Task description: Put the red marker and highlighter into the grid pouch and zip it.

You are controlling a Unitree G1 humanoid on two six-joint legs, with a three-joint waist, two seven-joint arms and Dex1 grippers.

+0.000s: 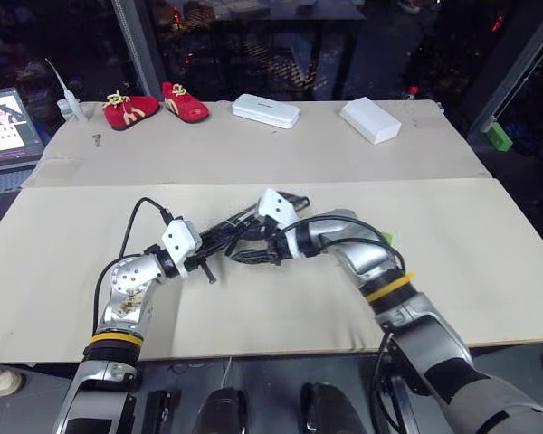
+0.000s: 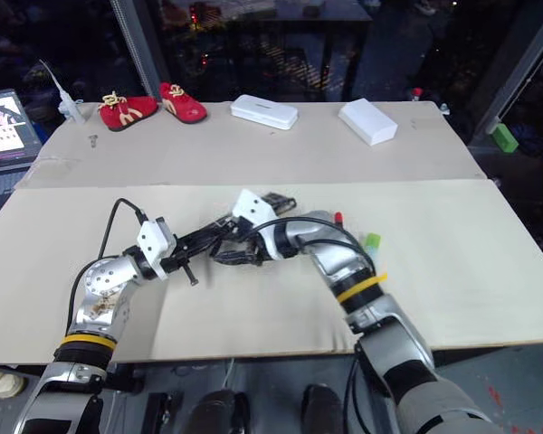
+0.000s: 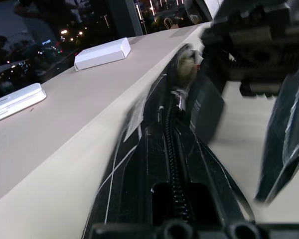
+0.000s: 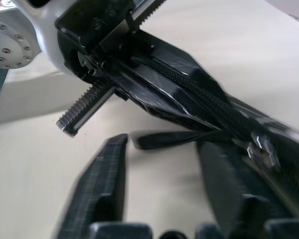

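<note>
left hand (image 2: 219, 237) clamps grid pouch (image 3: 159, 149) | right hand (image 4: 162, 174) fingers apart

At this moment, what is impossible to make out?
- Grid pouch contents: its shut fabric hides them in both wrist views.
- Red marker and highlighter: mostly hidden behind the right arm, right eye view.
- Zipper slider: blurred, left wrist view.

Silver arms; black cables; yellow wristbands
</note>
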